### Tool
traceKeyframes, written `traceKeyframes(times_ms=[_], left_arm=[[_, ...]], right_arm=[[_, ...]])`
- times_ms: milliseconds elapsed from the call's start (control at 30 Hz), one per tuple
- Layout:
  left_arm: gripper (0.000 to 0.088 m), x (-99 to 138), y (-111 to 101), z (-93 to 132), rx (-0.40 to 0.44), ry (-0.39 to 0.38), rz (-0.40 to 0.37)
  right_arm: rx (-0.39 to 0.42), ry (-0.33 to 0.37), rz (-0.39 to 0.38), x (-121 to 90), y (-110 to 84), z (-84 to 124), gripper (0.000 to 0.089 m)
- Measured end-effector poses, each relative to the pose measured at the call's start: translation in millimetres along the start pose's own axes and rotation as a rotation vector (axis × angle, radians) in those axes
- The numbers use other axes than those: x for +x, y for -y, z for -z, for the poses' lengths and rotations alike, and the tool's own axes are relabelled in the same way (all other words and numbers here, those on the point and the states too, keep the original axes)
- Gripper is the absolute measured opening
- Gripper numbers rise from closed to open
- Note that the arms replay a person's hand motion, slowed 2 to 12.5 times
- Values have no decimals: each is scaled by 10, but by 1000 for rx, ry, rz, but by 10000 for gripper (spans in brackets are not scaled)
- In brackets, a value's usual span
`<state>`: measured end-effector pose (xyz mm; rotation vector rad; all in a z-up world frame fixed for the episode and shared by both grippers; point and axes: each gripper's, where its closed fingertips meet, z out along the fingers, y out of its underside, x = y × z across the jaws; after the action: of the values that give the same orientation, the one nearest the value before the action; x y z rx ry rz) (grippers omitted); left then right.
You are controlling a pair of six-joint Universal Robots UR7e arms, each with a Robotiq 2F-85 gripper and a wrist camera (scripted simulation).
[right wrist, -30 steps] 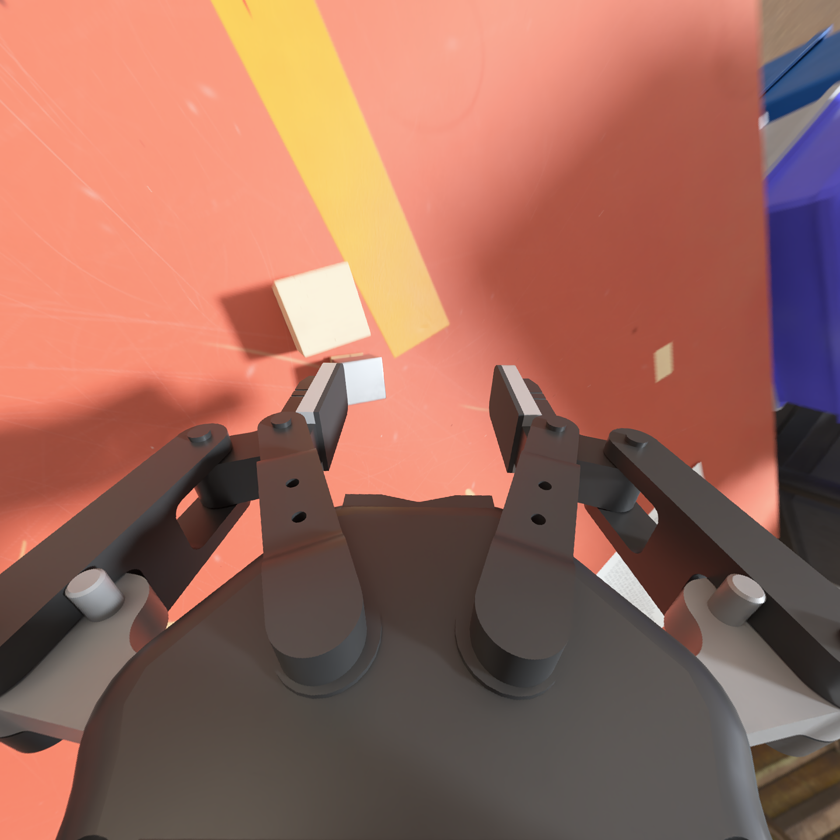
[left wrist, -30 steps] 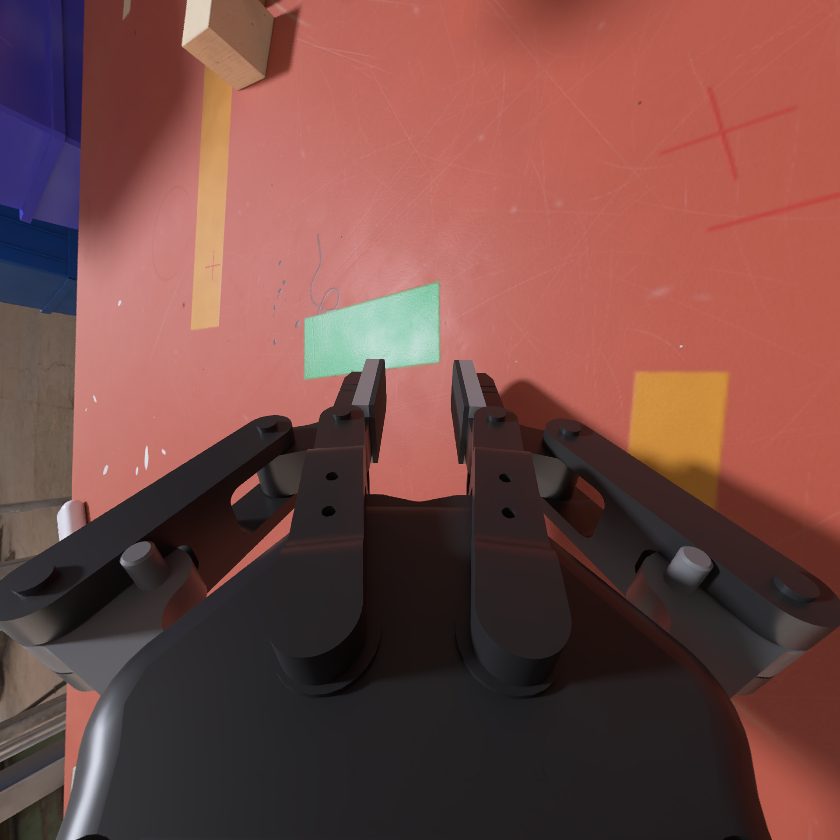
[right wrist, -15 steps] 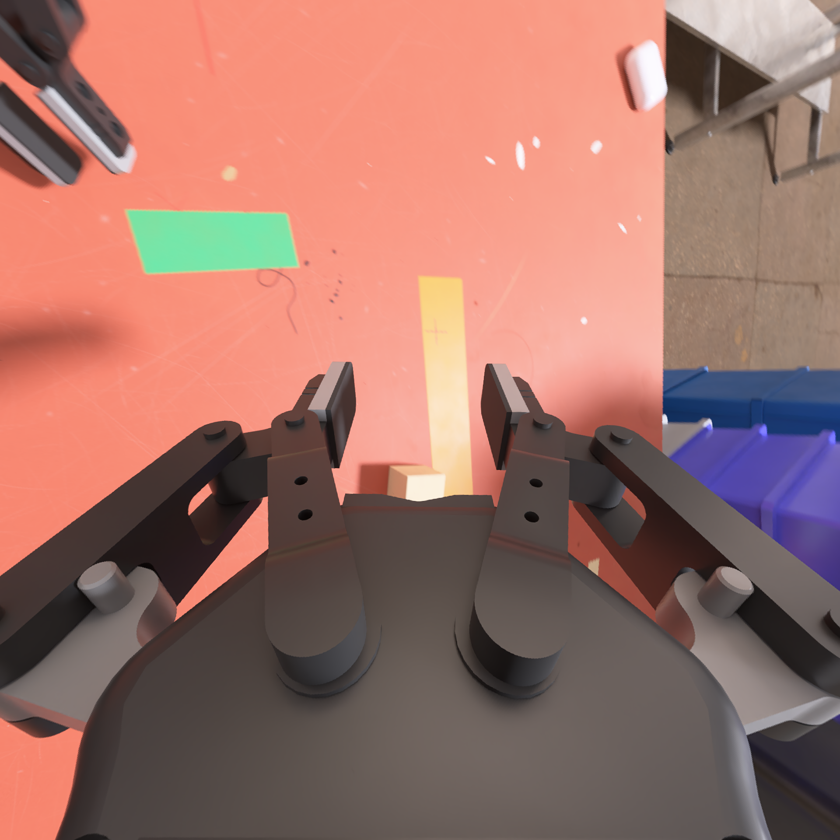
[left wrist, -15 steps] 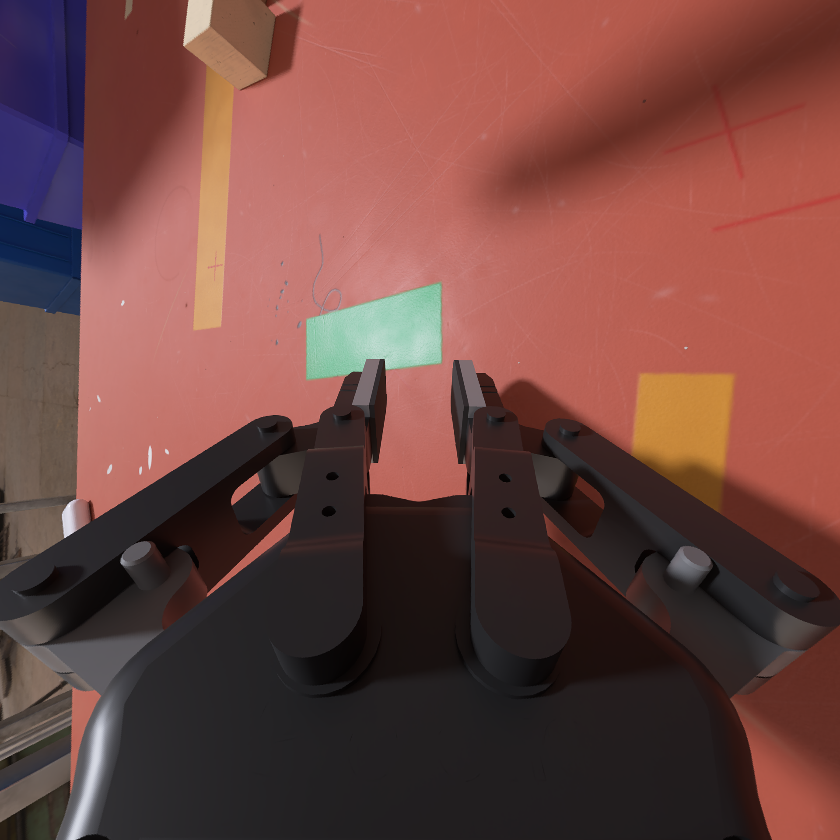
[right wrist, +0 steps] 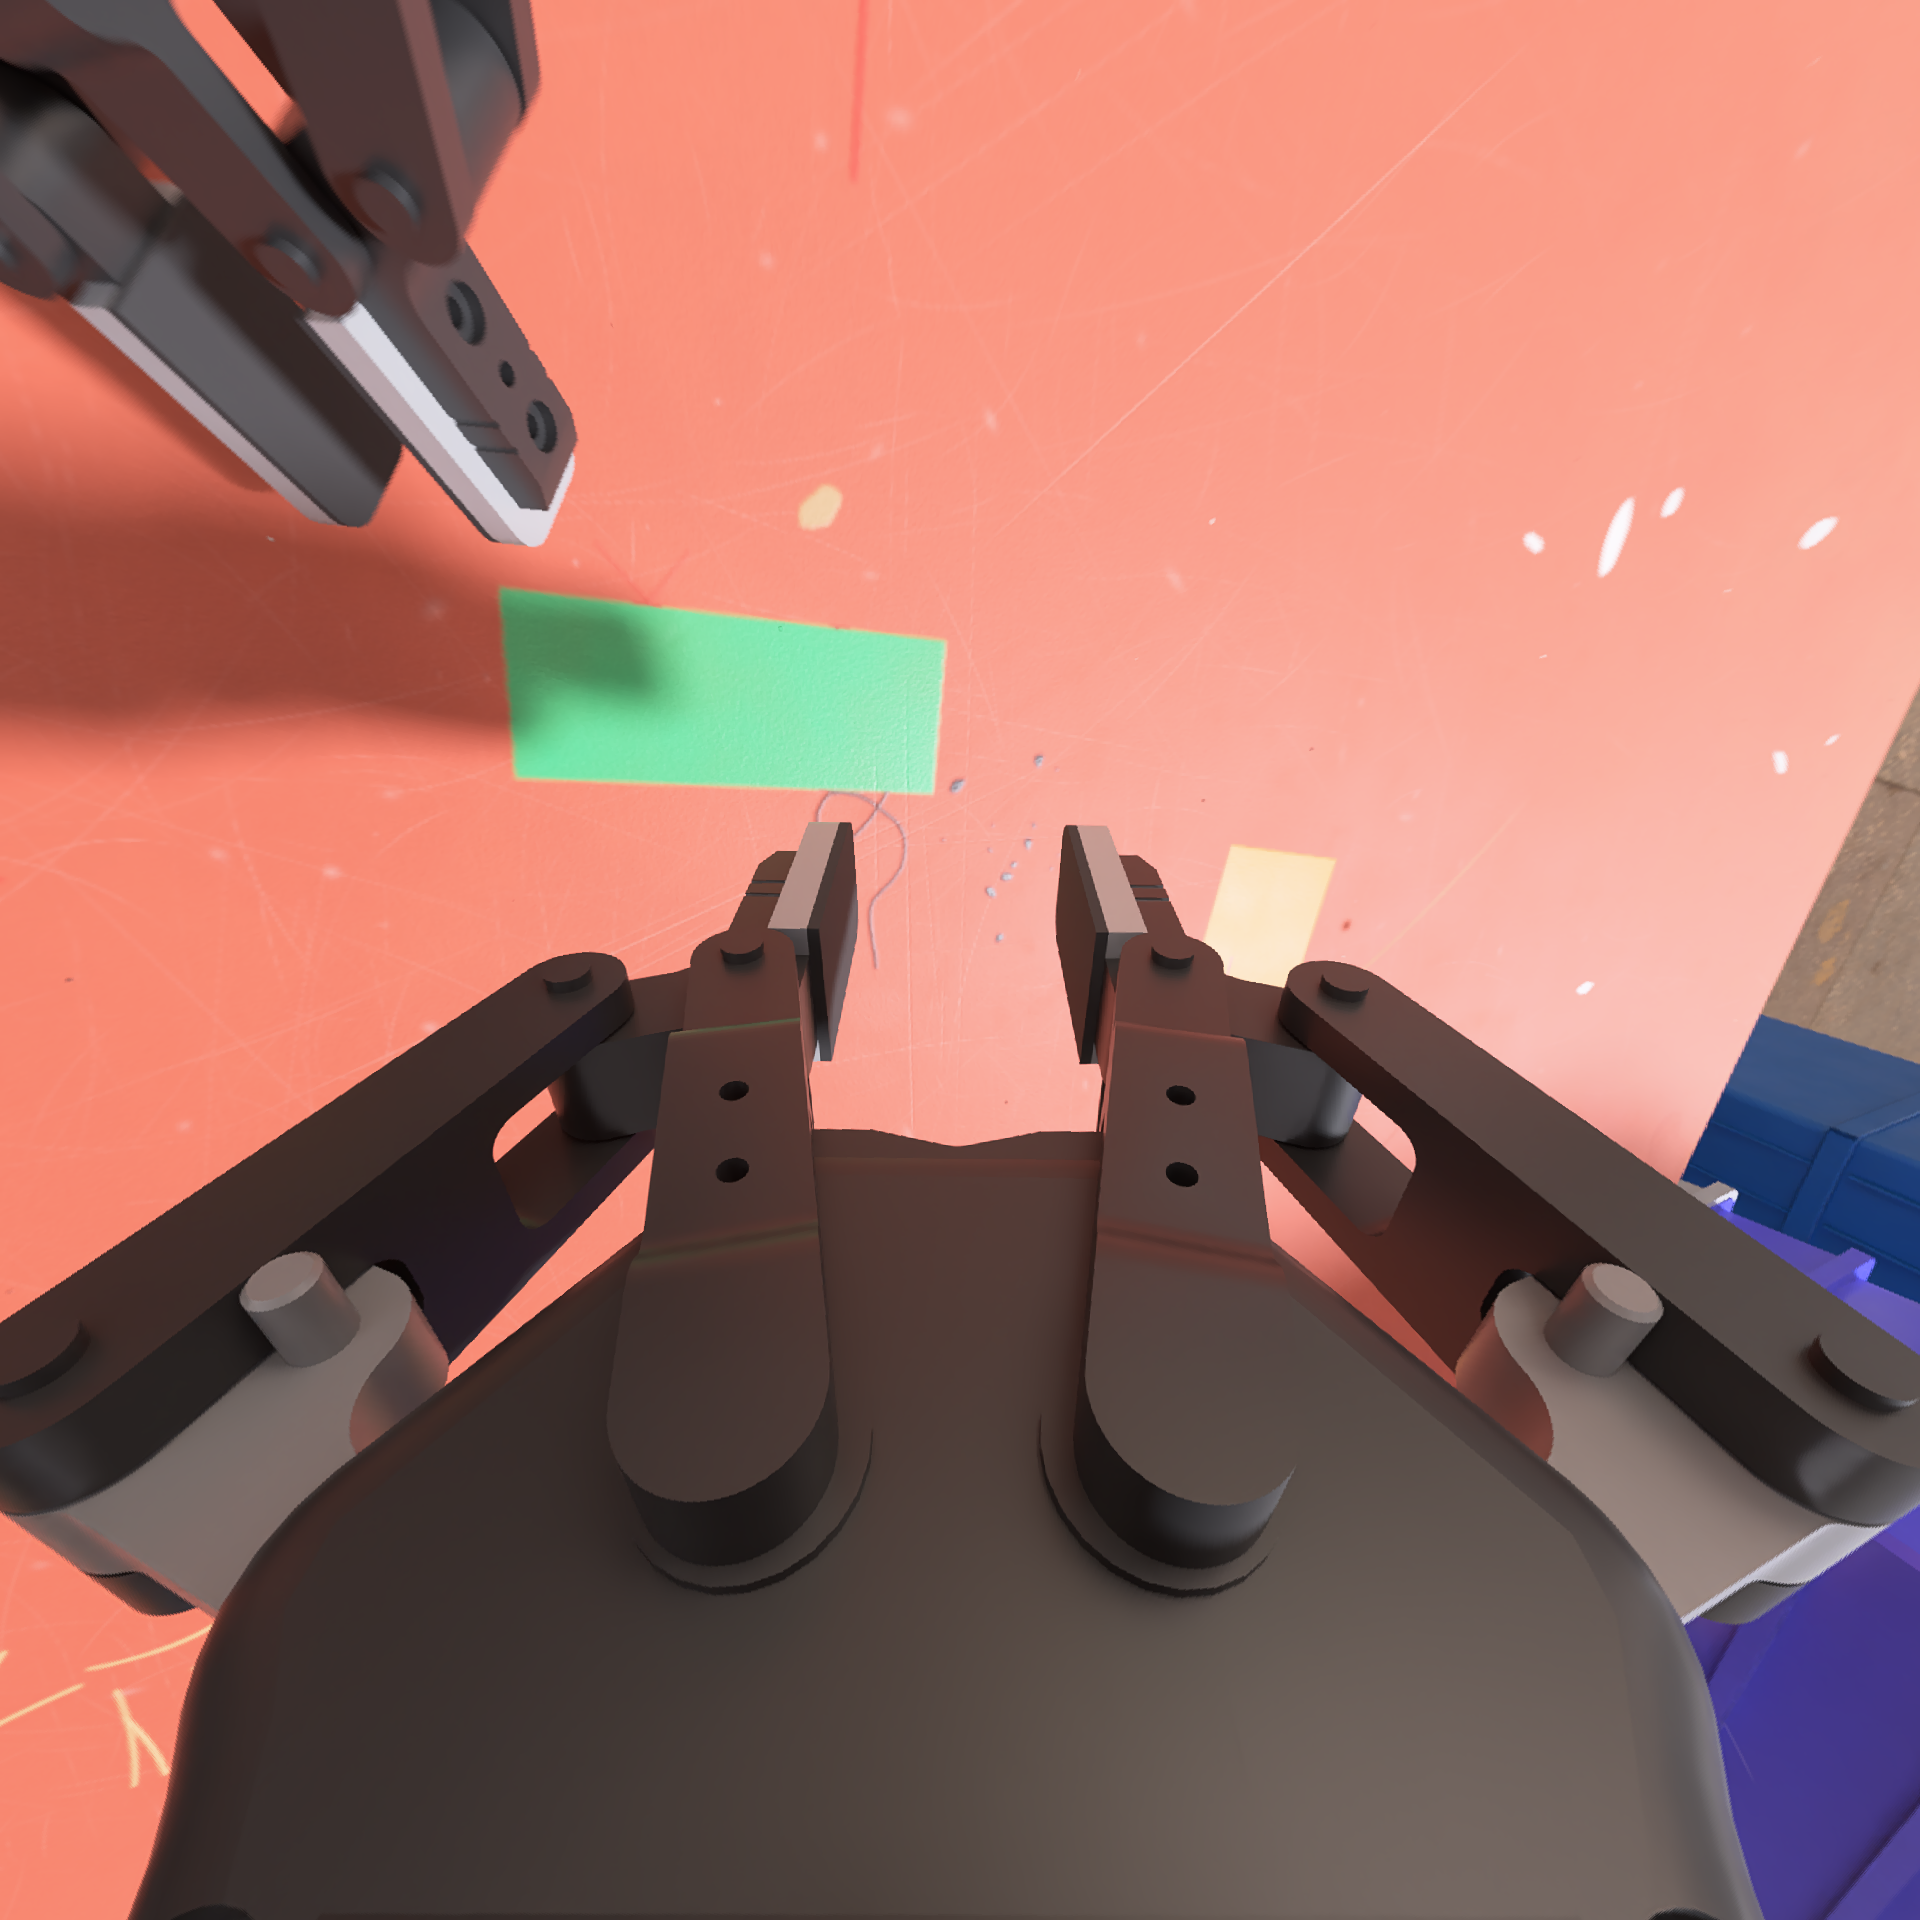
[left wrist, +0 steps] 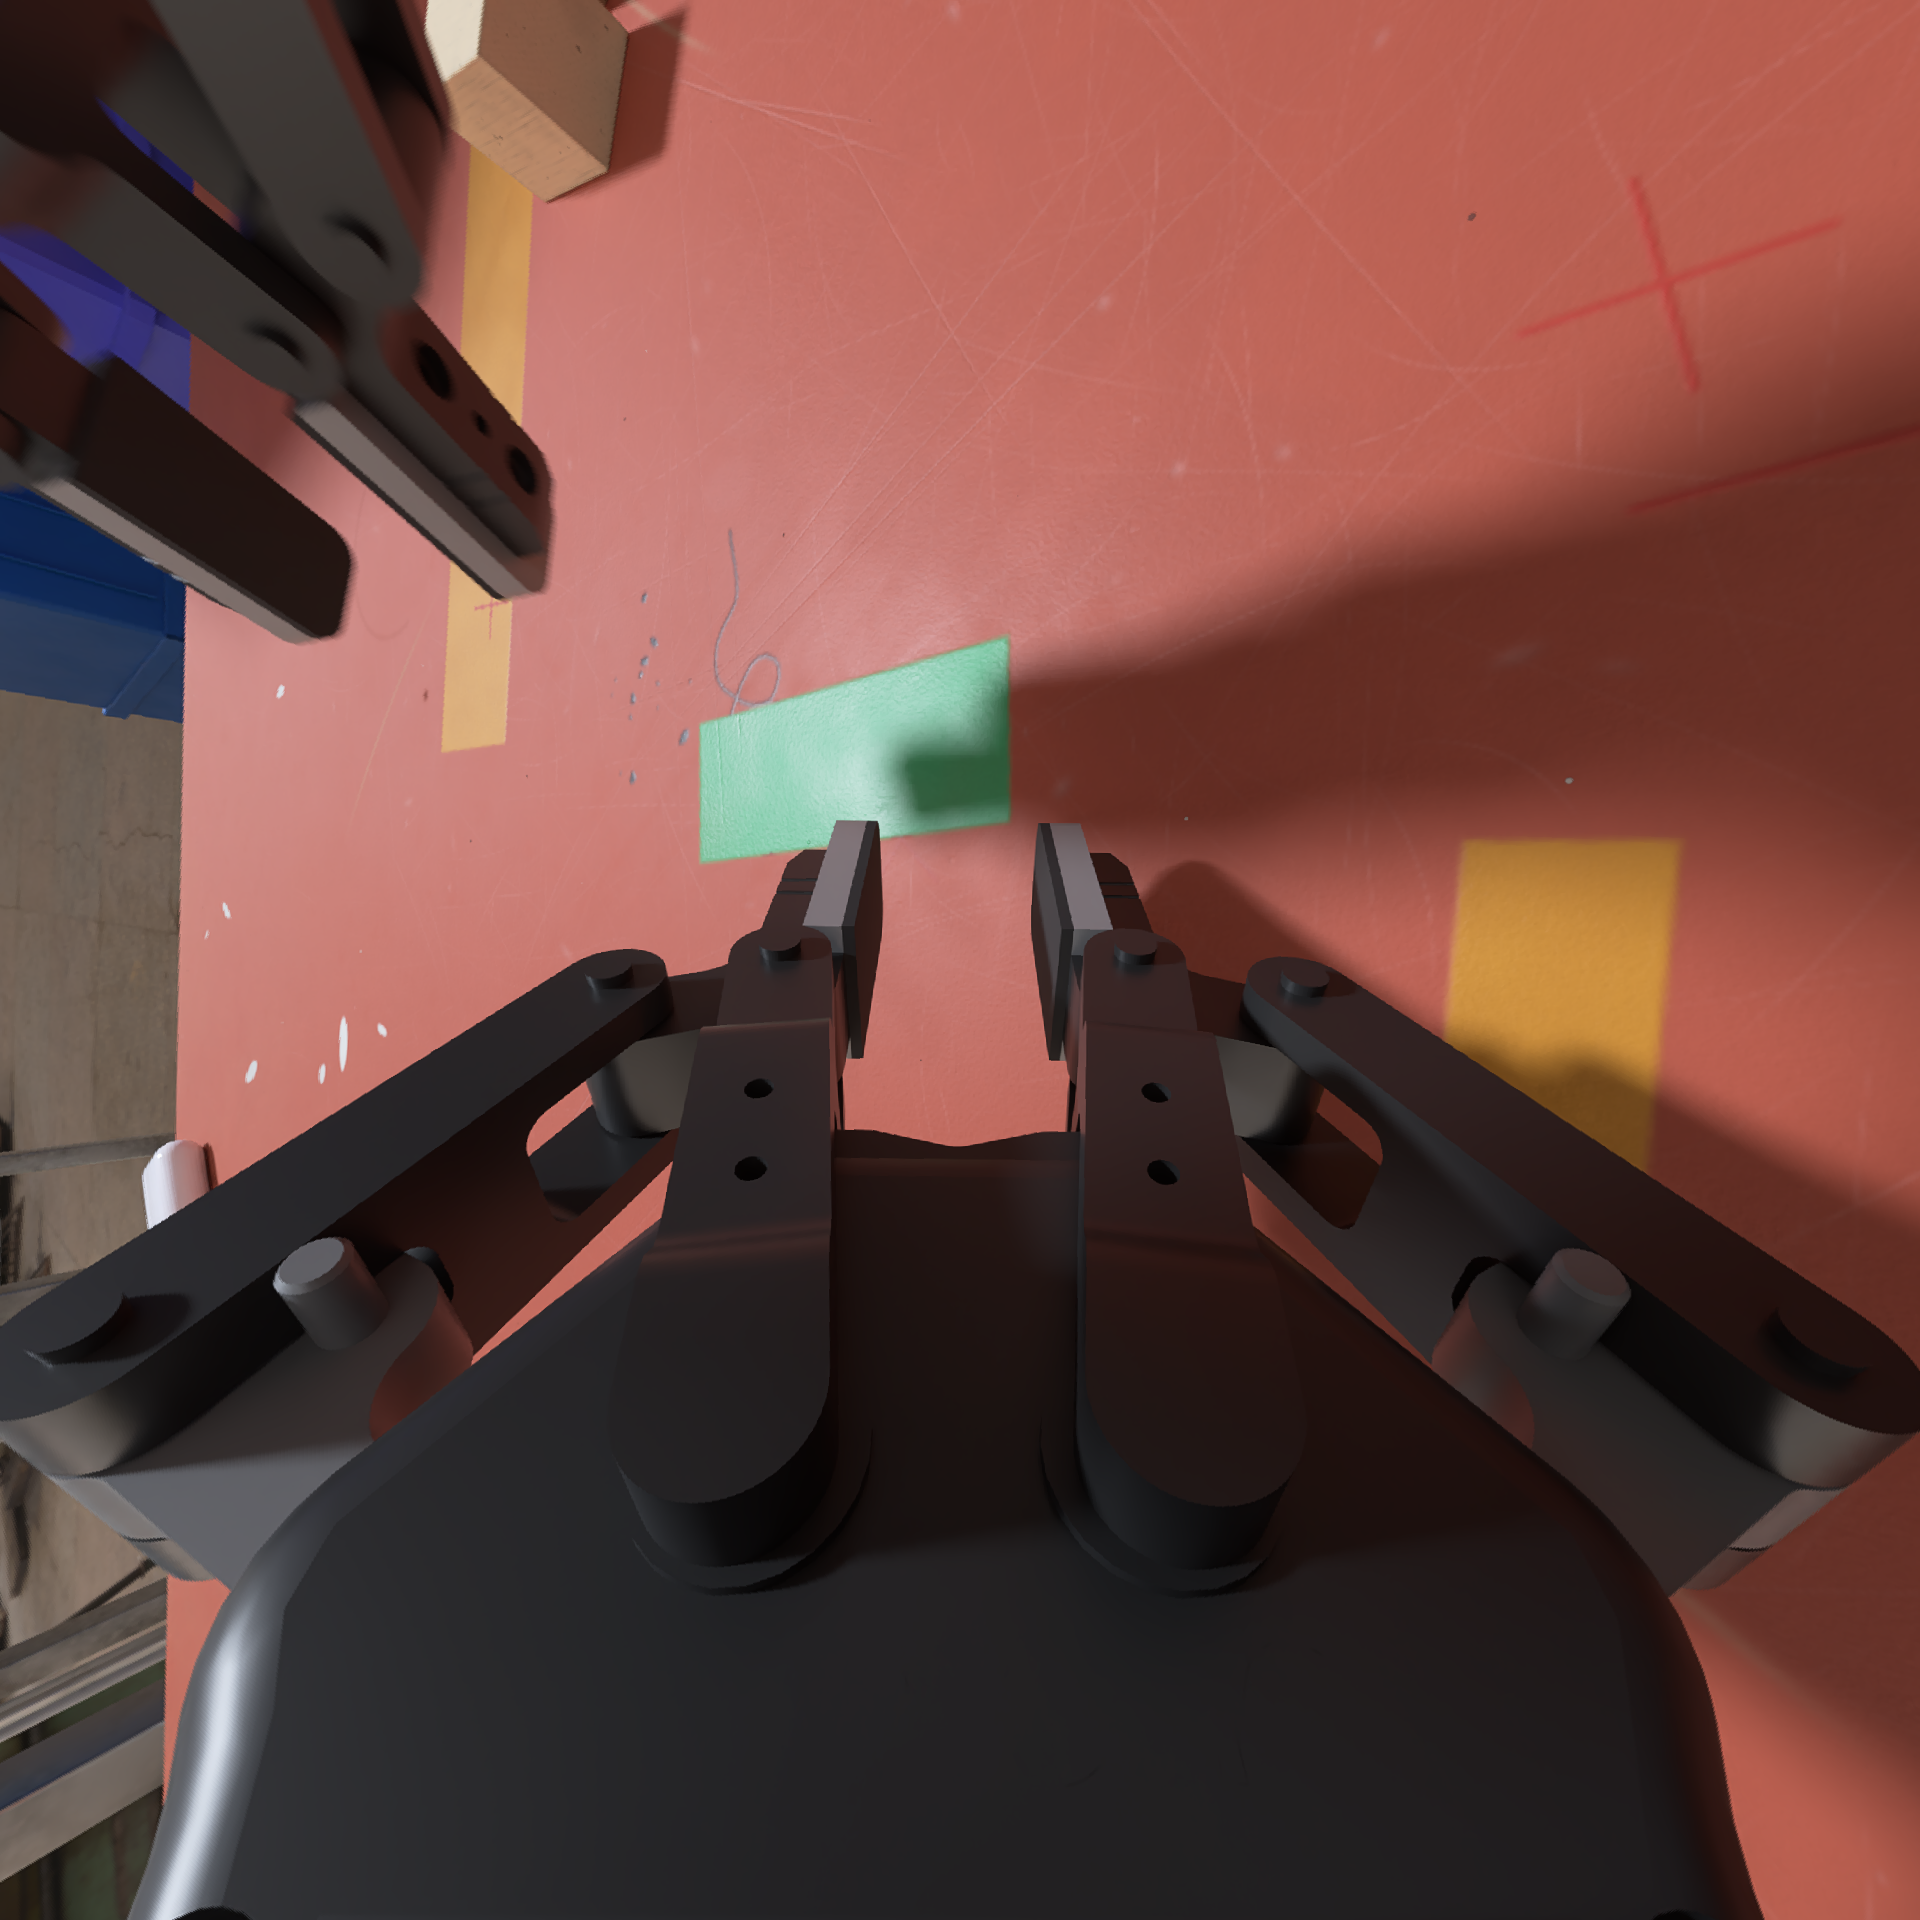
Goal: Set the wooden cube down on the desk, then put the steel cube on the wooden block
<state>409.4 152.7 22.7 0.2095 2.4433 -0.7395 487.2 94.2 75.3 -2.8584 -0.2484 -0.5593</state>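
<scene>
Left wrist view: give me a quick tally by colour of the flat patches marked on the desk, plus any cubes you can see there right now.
Green patches: 1, the green patch.
Orange patches: 2, the long orange strip and the orange rectangle.
Wooden cubes: 1, the wooden cube at the top edge.
Steel cubes: 0 in view.
Total: 4.

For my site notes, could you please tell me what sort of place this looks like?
Probably a workshop or lab bench: a scratched red desk top marked with a green tape rectangle and yellow tape strips, blue plastic storage bins beside it, and a concrete floor.
</scene>
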Motion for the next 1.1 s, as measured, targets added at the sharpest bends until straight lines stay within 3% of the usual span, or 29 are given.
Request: traceKeyframes(times_ms=[300, 833, 1000, 1100], left_arm=[[267, -1, -2, -1, 2, -1, -2], [266, -8, 6, -9, 4, -2, 2], [266, -9, 7, -11, 3, -1, 0], [266, -8, 7, -11, 2, -1, 0]], right_arm=[[-91, 41, 13, -95, -79, -354, 362], [-102, 71, -8, -149, -122, -535, 348], [-85, 76, -21, -140, -110, -508, 207], [-78, 79, -23, -148, -106, -502, 178]])
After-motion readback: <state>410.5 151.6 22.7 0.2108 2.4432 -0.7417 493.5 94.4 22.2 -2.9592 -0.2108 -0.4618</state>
